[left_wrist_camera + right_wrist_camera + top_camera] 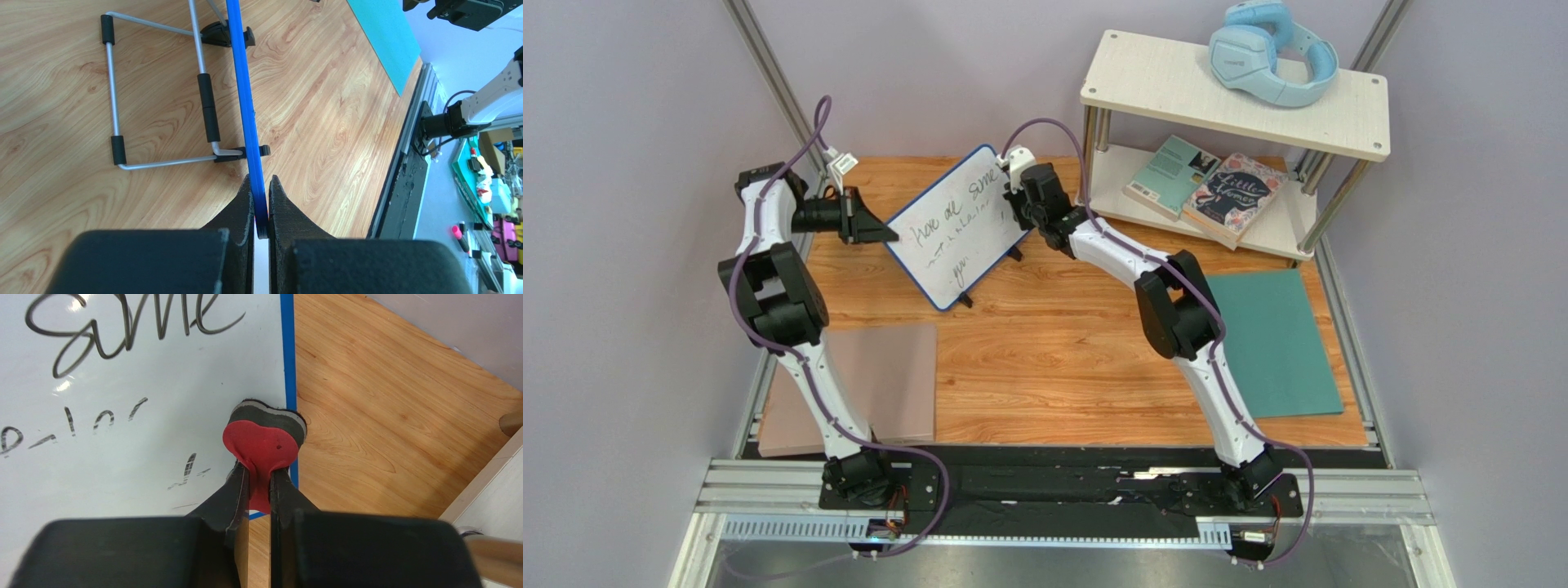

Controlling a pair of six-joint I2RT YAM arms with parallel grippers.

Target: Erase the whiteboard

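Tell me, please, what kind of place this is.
Probably a robotics lab workcell: a left arm and right arm bolted to a metal rail, and a wooden table enclosed by plain panels.

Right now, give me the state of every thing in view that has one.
whiteboard: propped on its stand, partly wiped, top line of writing intact.
eraser: pinched, against the board's blue edge.
left jaws: shut on the whiteboard's frame.
right jaws: shut on the eraser.
books: closed, flat on the shelf's lower level.
headphones: lying on the shelf top.
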